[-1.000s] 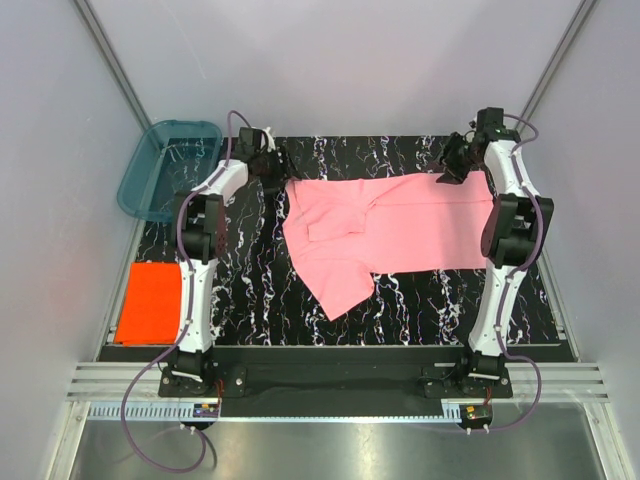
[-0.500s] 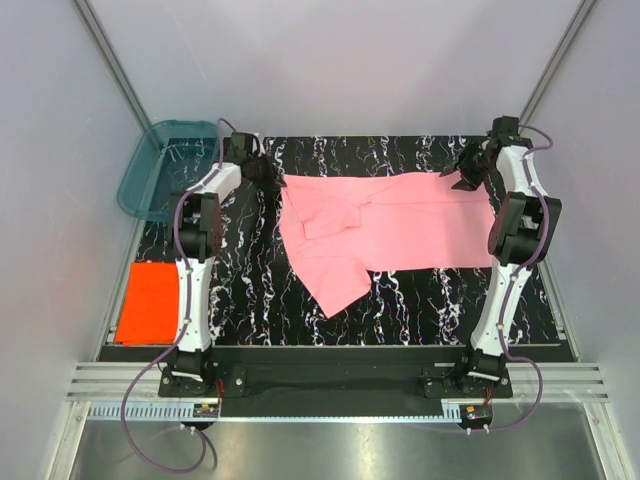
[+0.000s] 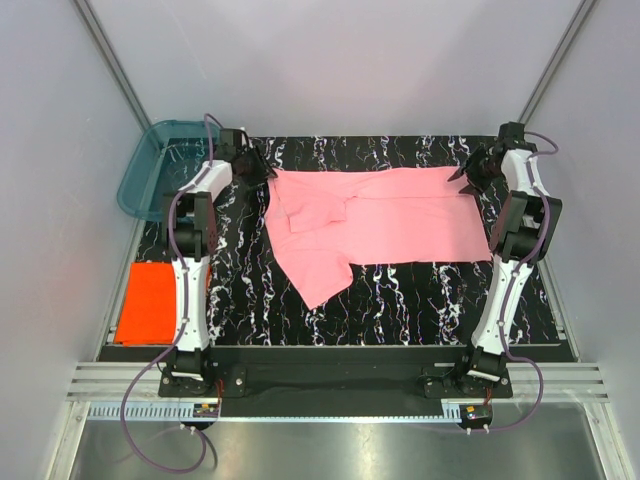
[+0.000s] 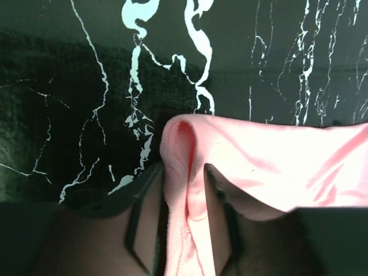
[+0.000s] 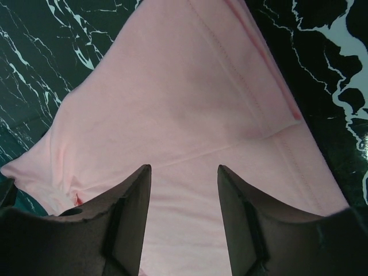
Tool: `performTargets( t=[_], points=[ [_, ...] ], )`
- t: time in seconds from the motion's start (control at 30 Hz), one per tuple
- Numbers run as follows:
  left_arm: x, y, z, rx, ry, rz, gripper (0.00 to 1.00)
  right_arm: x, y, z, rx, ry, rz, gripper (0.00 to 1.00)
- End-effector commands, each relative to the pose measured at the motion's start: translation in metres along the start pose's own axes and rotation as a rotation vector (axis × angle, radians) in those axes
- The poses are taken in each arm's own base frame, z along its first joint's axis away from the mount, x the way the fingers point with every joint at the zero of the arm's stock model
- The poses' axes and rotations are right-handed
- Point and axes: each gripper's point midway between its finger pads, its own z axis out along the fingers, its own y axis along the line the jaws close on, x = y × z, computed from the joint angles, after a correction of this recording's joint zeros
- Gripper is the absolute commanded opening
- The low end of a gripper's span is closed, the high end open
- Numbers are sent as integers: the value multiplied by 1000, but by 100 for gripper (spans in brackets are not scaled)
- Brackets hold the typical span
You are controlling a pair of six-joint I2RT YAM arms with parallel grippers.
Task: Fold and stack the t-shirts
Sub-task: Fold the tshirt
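Observation:
The light pink t-shirt [image 3: 390, 215] lies spread across the back of the black marbled table [image 3: 420, 300], with one sleeve or flap hanging toward the front left. My left gripper [image 3: 255, 168] is at its back left corner. In the left wrist view the left gripper [image 4: 184, 172] is partly open around a bunched fold of the pink cloth [image 4: 276, 155]. My right gripper [image 3: 470, 172] is at the shirt's back right corner. In the right wrist view the right gripper [image 5: 184, 169] stands open over the pink cloth [image 5: 172, 86]. The orange-red t-shirt [image 3: 150, 302] lies folded at the table's left edge.
A teal see-through tub [image 3: 160, 170] stands at the back left, on the table's corner, close to my left arm. Grey walls close in the sides and back. The arm bases sit on the near rail [image 3: 330, 375].
Both grippers have moved outward, the left to the left and the right to the right. The pink shirt has slid left with the left gripper and lies flatter and more stretched.

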Motion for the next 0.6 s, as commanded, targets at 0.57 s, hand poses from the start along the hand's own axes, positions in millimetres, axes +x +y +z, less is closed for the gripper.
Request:
performTargets(
  t=[0.57],
  points=[
    [70,-122,-82,246,72,-19,37,-32,-32,-8,86,-97,73,35]
  ],
)
